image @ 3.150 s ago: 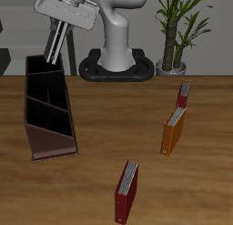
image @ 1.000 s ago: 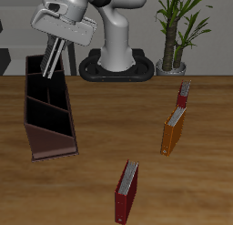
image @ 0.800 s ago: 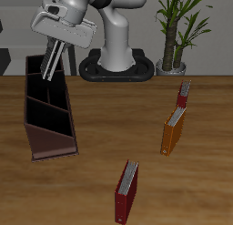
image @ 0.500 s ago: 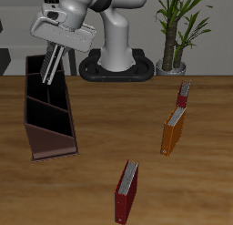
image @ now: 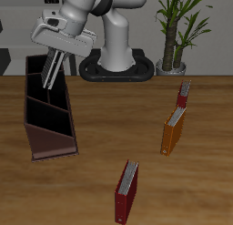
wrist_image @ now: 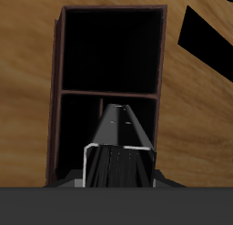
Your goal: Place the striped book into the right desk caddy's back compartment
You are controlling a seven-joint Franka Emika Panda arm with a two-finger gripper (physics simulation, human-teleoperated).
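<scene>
My gripper (image: 57,52) is shut on the striped book (image: 50,69), which hangs tilted from the fingers. The book's lower end is over the middle cells of the right desk caddy (image: 51,143), past the end compartment nearest the robot base. Whether the book touches the walls, I cannot tell. In the wrist view the striped book (wrist_image: 118,142) shows edge-on, running out from the fingers over the caddy's dark cells (wrist_image: 111,46), which are split by a thin divider (wrist_image: 107,90).
A dark-red book (image: 126,191) stands near the table's front edge. An orange book (image: 174,131) and a small red book (image: 184,93) stand farther back, on the far side from the caddy. A potted plant (image: 178,28) is behind them.
The arm has come down and swung a little toward the caddy. The striped book has sunk with it, and its lower end is now over the caddy's middle cells.
</scene>
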